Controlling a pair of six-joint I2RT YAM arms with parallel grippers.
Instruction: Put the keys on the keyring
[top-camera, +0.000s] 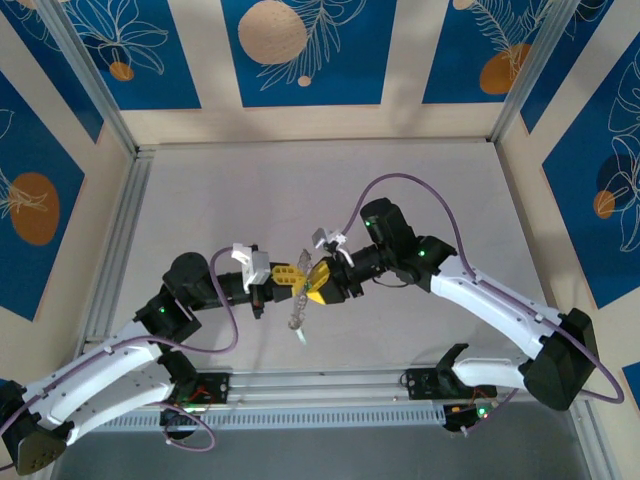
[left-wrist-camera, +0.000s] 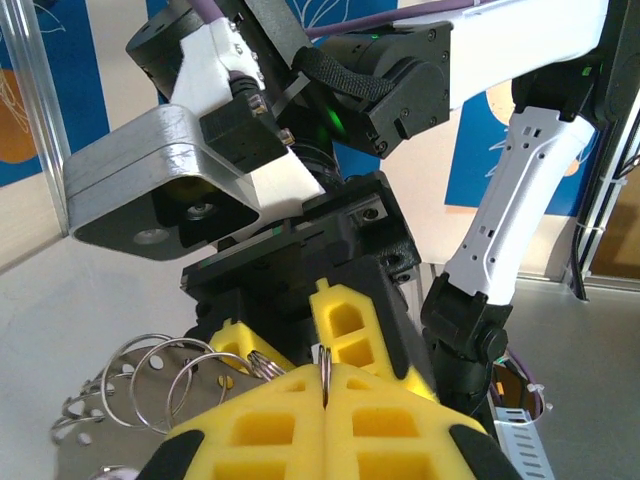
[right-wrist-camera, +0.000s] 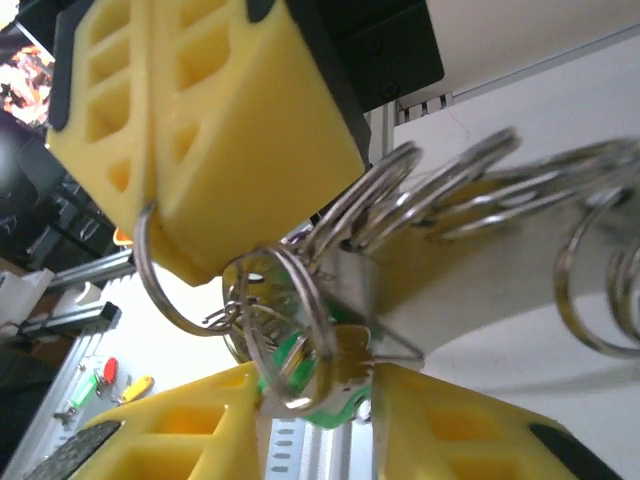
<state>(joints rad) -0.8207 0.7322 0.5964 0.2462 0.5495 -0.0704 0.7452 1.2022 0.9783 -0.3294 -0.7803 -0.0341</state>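
Clamping the edge-on keyring (left-wrist-camera: 325, 362), left gripper (left-wrist-camera: 325, 385) pinches shut; right gripper (right-wrist-camera: 312, 388) flanks green key (right-wrist-camera: 290, 358), grip unclear.

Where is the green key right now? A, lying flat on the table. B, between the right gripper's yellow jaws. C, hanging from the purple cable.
B: the right wrist view shows the green key sitting between the right gripper's yellow jaws.

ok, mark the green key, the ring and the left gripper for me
green key (right-wrist-camera: 290, 365), right wrist view, on its green plastic head.
ring (right-wrist-camera: 140, 260), right wrist view, on its bare arc at picture left.
left gripper (left-wrist-camera: 325, 385), left wrist view, on the seam between its shut fingertips.
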